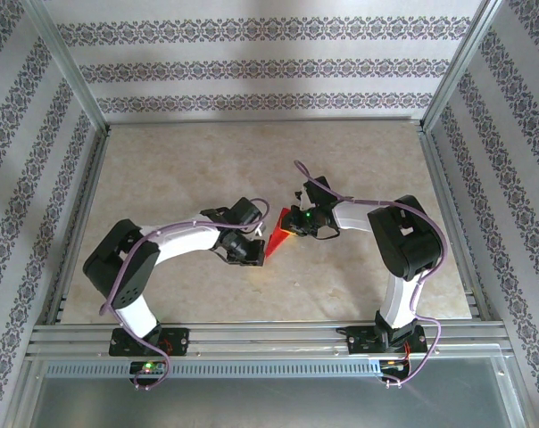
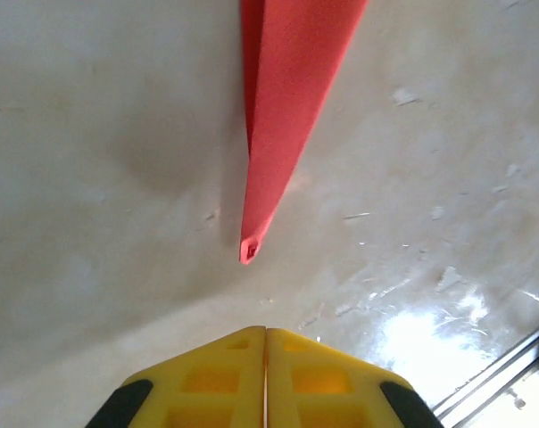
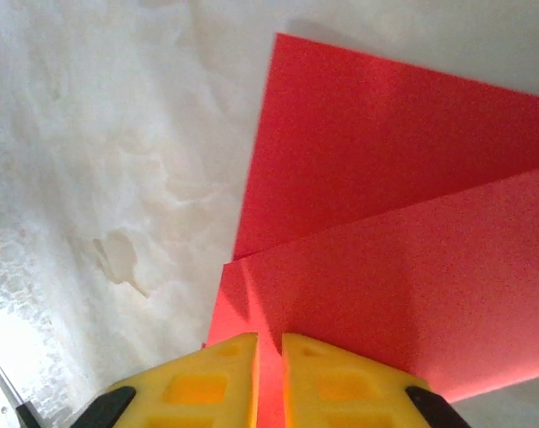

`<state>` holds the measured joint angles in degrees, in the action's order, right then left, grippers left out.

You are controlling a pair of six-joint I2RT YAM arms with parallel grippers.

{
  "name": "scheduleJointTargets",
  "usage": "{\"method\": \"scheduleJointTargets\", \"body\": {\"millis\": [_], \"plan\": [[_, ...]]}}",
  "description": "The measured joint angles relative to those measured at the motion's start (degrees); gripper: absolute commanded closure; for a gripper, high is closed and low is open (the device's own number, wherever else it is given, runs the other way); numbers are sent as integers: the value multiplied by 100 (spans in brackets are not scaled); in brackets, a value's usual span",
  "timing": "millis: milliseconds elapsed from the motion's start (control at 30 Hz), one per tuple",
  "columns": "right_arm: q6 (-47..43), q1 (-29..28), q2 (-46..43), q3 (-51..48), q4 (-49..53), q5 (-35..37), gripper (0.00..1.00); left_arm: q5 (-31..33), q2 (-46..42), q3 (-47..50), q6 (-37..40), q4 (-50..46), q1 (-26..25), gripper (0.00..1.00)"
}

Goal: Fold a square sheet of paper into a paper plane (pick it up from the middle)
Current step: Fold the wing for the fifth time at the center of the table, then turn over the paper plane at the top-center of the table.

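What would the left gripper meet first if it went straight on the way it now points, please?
Probably the pointed tip of the paper plane, just ahead of the left gripper; its height is unclear.

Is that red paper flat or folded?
Folded: the red paper tapers to a narrow pointed tip, and from the right wrist one layer overlaps another.

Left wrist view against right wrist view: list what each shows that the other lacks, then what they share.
Left wrist: the folded red paper as a narrow taper ending in a small blunt tip, the left gripper shut on nothing, and a metal rail at the lower corner. Right wrist: the same paper as broad overlapping layers, clamped in the right gripper. Shared: the paper, yellow jaws closed at the bottom edge, and the marbled table.
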<state>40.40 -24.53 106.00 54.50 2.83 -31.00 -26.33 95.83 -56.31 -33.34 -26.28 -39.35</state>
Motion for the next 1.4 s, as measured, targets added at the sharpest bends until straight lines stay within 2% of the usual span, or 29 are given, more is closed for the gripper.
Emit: {"method": "scheduleJointTargets", "body": {"millis": [133, 400, 500, 567, 667, 967, 1400], "plan": [[2, -2, -507, 9, 243, 81, 63, 345, -610, -15, 7, -11, 177, 72], [160, -240, -1539, 225, 994, 1126, 42, 1276, -1515, 391, -199, 299, 894, 23], [256, -444, -1530, 352, 1443, 1637, 35, 1600, -1596, 619, -201, 393, 1078, 10], [348, -645, -1458, 514, 1738, 1991, 31, 1810, -1596, 686, -179, 413, 1158, 5], [522, -957, -1204, 859, 2087, 2511, 28, 2092, -1598, 739, -155, 492, 1314, 0], [1250, -1556, -367, 1696, 2940, 3742, 26, 2151, -1650, 1163, -155, 903, 1768, 0], [2074, -1661, 291, 2232, 3687, 4153, 28, 1843, -1648, 1272, -127, 1093, 1891, 0]]}}
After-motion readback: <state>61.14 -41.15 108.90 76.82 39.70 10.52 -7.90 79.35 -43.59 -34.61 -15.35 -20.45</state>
